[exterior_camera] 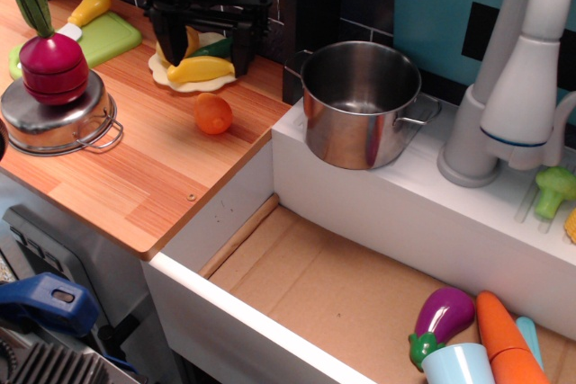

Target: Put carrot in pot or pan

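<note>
The carrot [213, 113] is a small rounded orange piece lying on the wooden counter. The pot [361, 103] is deep, shiny steel with two loop handles; it stands empty on the white ledge to the carrot's right. My black gripper [202, 51] is open at the back of the counter, behind the carrot. Its fingers straddle yellow toy food on a pale plate [193, 69]. It holds nothing.
A shallow steel pan [56, 120] with a red radish [53, 65] stands at the left. A green cutting board [101, 40] lies behind it. In the sink are a purple eggplant [443, 314], a long orange carrot [506, 339] and a cup [458, 364]. A white faucet [520, 78] rises at right.
</note>
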### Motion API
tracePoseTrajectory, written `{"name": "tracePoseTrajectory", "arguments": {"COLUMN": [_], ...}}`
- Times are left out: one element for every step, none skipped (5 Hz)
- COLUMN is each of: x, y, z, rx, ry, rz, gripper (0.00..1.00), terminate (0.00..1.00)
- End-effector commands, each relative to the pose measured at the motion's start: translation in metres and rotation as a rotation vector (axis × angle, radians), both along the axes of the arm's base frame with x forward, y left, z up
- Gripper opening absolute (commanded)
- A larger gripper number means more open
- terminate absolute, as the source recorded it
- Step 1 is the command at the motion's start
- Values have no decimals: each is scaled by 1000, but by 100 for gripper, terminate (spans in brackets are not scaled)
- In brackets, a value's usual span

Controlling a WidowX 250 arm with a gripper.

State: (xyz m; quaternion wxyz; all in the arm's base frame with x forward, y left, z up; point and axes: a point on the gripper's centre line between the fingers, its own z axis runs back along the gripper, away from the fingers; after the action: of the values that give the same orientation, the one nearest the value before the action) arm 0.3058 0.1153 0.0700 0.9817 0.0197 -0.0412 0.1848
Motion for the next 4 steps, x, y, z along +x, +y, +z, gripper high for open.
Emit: {"name": "tracePoseTrajectory", "arguments": {"x": [-2,-4,-2,-1], "y": [2,4,2,3], "z": [-4,-17,-27,-37], "rx": [10,-2,-13,-20], "ry": [-30,-44,-57,-59], "rz": [16,19,29,22], "gripper": [100,100,100,100], "terminate": [0,0,0,0]}}
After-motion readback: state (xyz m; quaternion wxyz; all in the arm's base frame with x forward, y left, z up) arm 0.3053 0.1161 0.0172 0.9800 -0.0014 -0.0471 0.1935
